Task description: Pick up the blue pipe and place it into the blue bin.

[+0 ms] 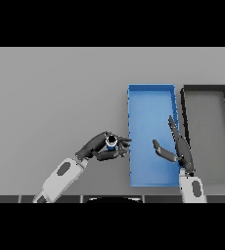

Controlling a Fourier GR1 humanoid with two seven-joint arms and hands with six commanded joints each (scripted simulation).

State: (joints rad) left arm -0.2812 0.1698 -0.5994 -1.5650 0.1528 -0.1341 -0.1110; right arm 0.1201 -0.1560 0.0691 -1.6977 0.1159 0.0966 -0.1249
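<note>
Head view takes in a broad grey table (pixel 51 88), flat, matte and featureless across its whole spread. On its right half stand two long rectangular bins side by side, nearly touching along their long walls. At the far right is the black bin (pixel 185 105), thin-walled, with a grey floor on which nothing lies; its outer edge runs close to the frame's side. Just left of it is the blue bin (pixel 130 122), the same oblong shape, a smooth uniform blue, with low upright walls and sharp corners (nothing rests on the part of its floor that shows). The right hand (pixel 179 149) hangs over the right side of the blue bin, its dark fingers stretched straight toward the far end and its thumb splayed out to the left, gripping nothing. The left hand (pixel 101 146) sits over the table just beside the blue bin's left wall, fingers and thumb curled round the blue pipe (pixel 111 142), with its fingertips reaching almost to that wall. Little of the pipe shows: a small round end, pale at the rim and dark in the centre, with a sliver of blue below it, outside the bin.
</note>
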